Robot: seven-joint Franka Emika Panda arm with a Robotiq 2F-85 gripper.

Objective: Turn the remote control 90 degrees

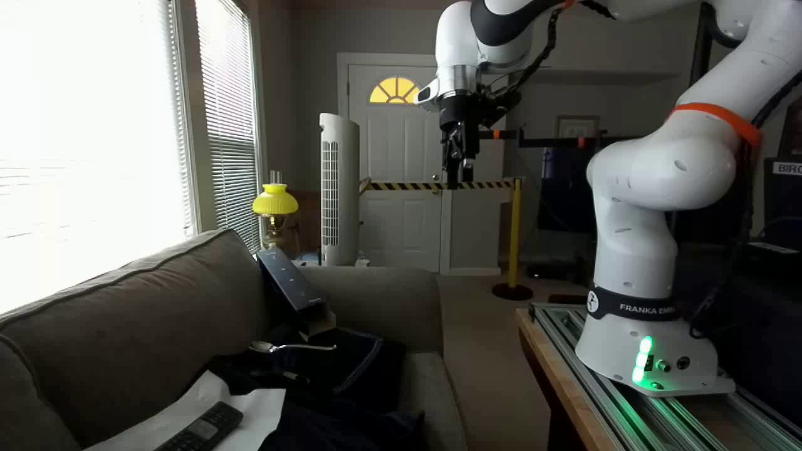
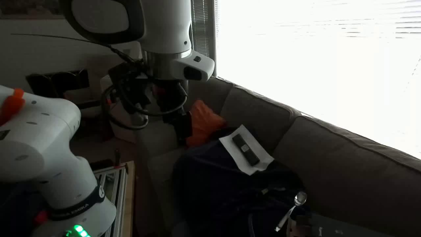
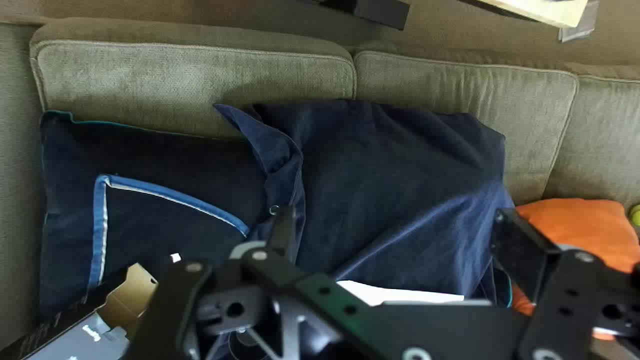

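"What's all that on the long grey-green fabric sofa (image 1: 156, 294)?"

"A rumpled navy cloth (image 3: 400, 200), between a black cushion with blue trim (image 3: 150, 215) and a bright orange cushion (image 3: 580, 225). A creased white sheet of paper (image 1: 262, 406) lies over the cloth."

"And the shiny metal spoon (image 1: 301, 346)?"

"Near the open end of a dark oblong cardboard box (image 1: 289, 282), tilted in the sofa's corner."

"Past it I see a lamp with a yellow shade (image 1: 276, 202), a tall white tower fan (image 1: 340, 188) and a white panelled door (image 1: 401, 144) beyond."

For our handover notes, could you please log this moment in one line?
claw: open, empty | remote control: on white paper, untouched | wrist view: remote control not visible | turn: unconfirmed
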